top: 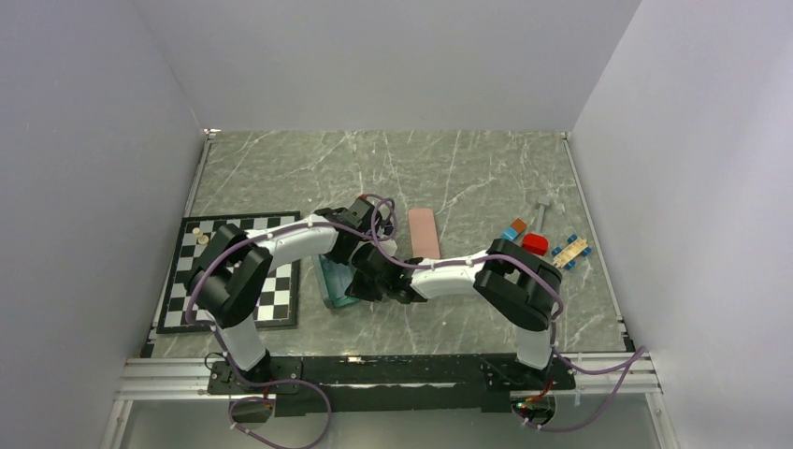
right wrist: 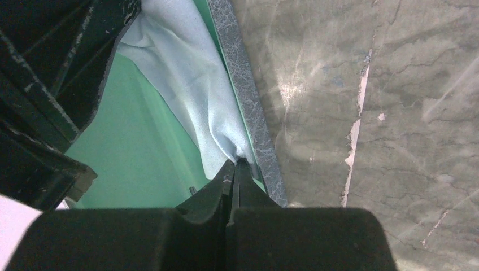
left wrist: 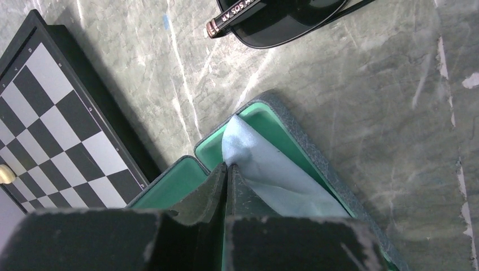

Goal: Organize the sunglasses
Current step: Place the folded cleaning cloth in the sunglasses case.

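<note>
A black-framed pair of sunglasses (left wrist: 271, 22) with dark lenses lies on the marble table, just past an open slate-blue case (left wrist: 316, 161) with a green lining. A light blue cloth (left wrist: 265, 169) stretches across the inside of the case. My left gripper (left wrist: 227, 165) is shut on one end of the cloth. At the case's grey rim (right wrist: 248, 113), my right gripper (right wrist: 236, 162) is shut on the cloth's (right wrist: 186, 73) other end. In the top view both arms meet over the case (top: 332, 285) and hide the sunglasses.
A chessboard (top: 234, 271) lies directly left of the case, with two pale pieces on its far corner. A closed pink case (top: 424, 232) lies just beyond the arms. Small red (top: 534, 244) and blue (top: 570, 251) items sit at the right. Grey walls enclose the table.
</note>
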Available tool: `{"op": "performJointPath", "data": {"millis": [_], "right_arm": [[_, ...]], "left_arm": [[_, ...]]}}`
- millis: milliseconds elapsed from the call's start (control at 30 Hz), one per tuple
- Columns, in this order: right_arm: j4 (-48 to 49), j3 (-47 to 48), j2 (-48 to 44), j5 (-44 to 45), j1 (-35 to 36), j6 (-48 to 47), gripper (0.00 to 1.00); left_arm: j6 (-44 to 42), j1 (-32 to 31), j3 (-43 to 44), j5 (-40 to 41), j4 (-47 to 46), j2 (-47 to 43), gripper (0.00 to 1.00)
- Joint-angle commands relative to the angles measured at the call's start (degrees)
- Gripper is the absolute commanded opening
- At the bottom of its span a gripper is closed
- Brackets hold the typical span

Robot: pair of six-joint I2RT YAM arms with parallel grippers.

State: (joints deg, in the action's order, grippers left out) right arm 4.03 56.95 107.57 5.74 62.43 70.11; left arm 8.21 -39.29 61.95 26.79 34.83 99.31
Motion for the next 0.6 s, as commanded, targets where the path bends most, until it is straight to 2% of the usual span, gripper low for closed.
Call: {"op": "performJointPath", "data": {"millis": [0,133,267,333,567], "right_arm": [[1.6,1.0,-0.3,-0.8,0.6,-1.5,0.0],[1.9,0.4,-0.4,-0.8,0.5,-1.2,0.0],[2.1,0.4,0.0,-1.0,0.4,-1.1,0.0],[2.1,0.4,0.0,-1.0,0.4,-1.1,0.0],[1.8,0.2,-0.4,-0.8,0.3,-1.2,0.01]], "left_arm": [[0.6,0.3,1.8,0.8,-2.3,1.7,0.08],[0.6,0.2,2.4,0.7,-2.6,2.1,0.16],[1.1,0.2,2.5,0.7,-3.1,1.4,0.19],[1.3,0.2,2.6,0.7,-3.6,0.9,0.27],[2.5,0.3,4.1,2.6,-2.1,1.1,0.29]]}}
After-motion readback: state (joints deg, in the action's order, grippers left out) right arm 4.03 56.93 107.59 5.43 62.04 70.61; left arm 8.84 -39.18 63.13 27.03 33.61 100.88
